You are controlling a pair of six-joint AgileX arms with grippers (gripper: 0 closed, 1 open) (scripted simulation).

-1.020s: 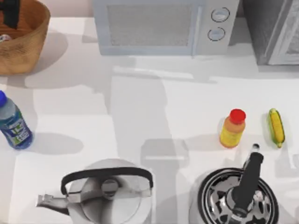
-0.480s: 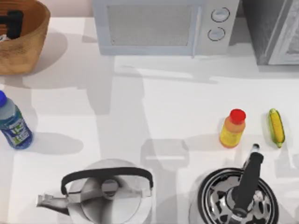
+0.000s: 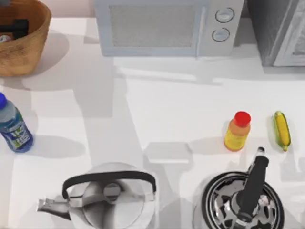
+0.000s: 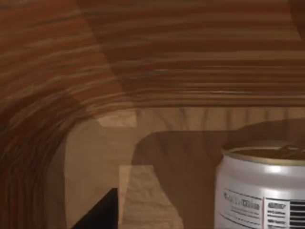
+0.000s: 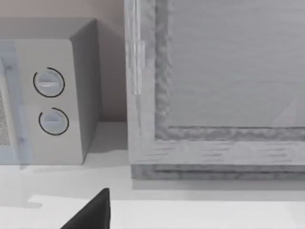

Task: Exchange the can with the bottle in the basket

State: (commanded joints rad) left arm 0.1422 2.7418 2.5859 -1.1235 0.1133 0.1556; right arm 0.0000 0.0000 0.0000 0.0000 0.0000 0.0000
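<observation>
As left tool [image 3: 14,29] shifted within basket [image 3: 33,45] | can [image 4: 259,188] beside | grip unclear

A microwave [image 3: 164,26] stands at the back. Near the front sit two kettles, behind them an orange bottle [image 3: 237,131] beside a corn cob [image 3: 281,130].

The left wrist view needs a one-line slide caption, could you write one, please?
Left hand inside the basket, beside the upright can on its floor.
</observation>
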